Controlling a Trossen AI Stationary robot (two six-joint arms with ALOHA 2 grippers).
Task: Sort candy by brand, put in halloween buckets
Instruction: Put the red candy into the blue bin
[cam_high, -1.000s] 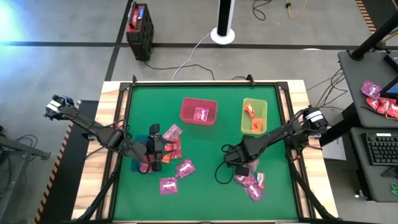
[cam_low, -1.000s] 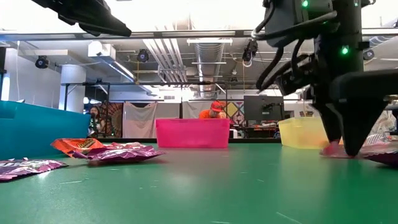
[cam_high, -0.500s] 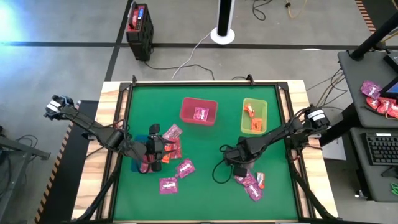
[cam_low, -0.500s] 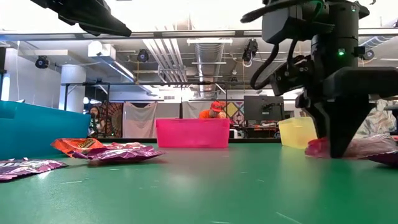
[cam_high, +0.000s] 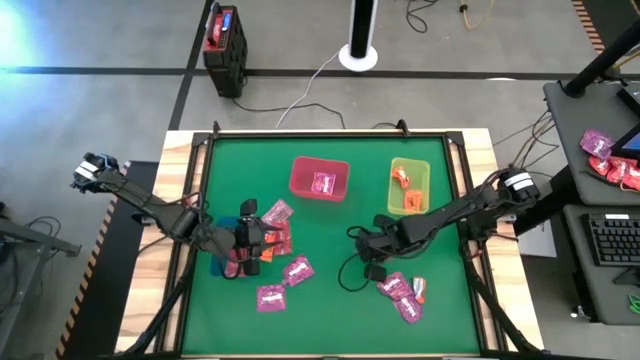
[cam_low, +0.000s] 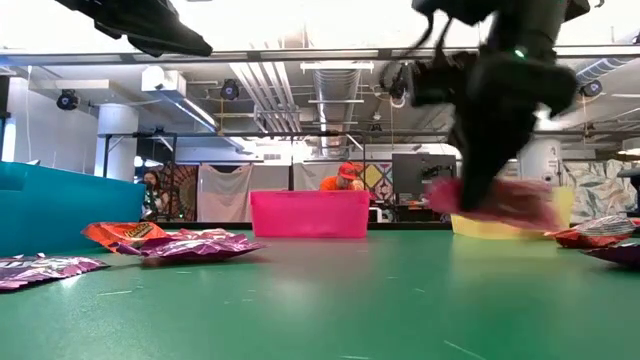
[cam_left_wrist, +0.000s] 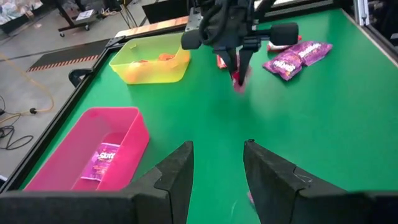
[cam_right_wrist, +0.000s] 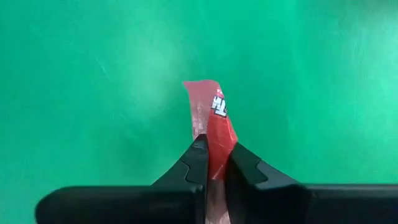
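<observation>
Red packet (cam_right_wrist: 213, 130) lengthwise out of right gripper (cam_right_wrist: 212, 163)

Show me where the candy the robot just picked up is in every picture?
High view: hidden under the right gripper, mid-table.
Low view: the red candy packet hangs blurred off the mat, right of centre.
Left wrist view: it dangles from the far gripper.
Right wrist view: it sits pinched between the fingers.
Shared landmark: the pink bin; the right wrist view misses it.
</observation>
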